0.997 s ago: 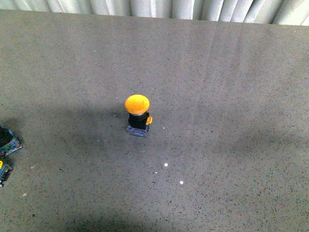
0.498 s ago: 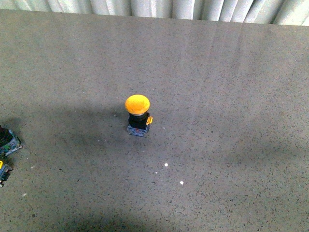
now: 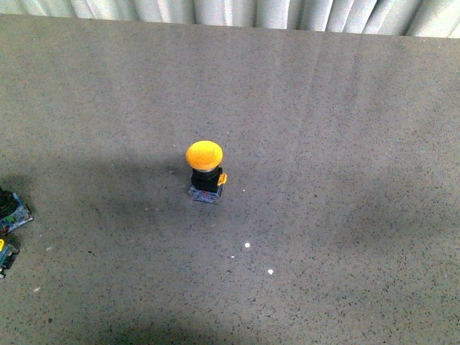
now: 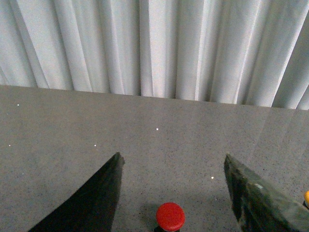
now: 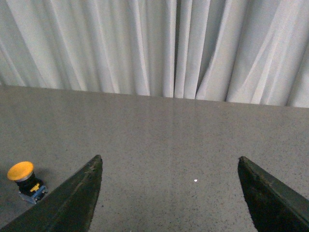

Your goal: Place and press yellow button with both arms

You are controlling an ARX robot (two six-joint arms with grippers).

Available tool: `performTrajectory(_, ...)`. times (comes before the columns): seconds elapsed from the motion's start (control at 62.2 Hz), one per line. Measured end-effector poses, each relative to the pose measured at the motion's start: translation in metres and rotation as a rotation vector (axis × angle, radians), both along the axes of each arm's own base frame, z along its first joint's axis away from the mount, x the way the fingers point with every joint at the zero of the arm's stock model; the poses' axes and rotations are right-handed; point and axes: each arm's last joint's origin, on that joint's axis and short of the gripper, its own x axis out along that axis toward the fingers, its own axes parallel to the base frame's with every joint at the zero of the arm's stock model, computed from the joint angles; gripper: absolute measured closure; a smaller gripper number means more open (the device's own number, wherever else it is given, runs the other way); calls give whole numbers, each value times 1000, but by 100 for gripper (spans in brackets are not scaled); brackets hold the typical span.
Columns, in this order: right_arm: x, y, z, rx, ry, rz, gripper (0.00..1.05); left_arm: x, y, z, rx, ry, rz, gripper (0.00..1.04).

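The yellow button [image 3: 205, 172] stands upright on the grey table near the middle of the front view, orange-yellow cap up, with its small yellow tab on the right. Neither arm shows in the front view. My right gripper [image 5: 169, 158] is open and empty above the table. The yellow button [image 5: 24, 179] stands well off to one side of it, outside the fingers. My left gripper [image 4: 171, 162] is open and empty. A red-capped button [image 4: 170, 217] stands on the table between its fingers, close to the wrist. A sliver of yellow cap [image 4: 306, 197] shows at that view's edge.
Two partly cut-off button bodies lie at the table's left edge, one [image 3: 11, 208] above the other [image 3: 3, 255]. A white pleated curtain [image 3: 230, 11] hangs behind the table's far edge. Small white specks [image 3: 247, 245] dot the tabletop.
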Motion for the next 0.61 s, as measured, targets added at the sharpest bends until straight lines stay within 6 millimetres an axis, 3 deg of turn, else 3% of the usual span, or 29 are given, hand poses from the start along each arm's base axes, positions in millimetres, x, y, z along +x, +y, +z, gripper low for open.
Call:
performTrajectory(0.064,0,0,0,0,0,0,9,0,0,0,0,0,0,23)
performTrajectory(0.161,0,0,0,0,0,0,9,0,0,0,2,0,0,8)
performTrajectory(0.611,0,0,0,0,0,0,9,0,0,0,3,0,0,9)
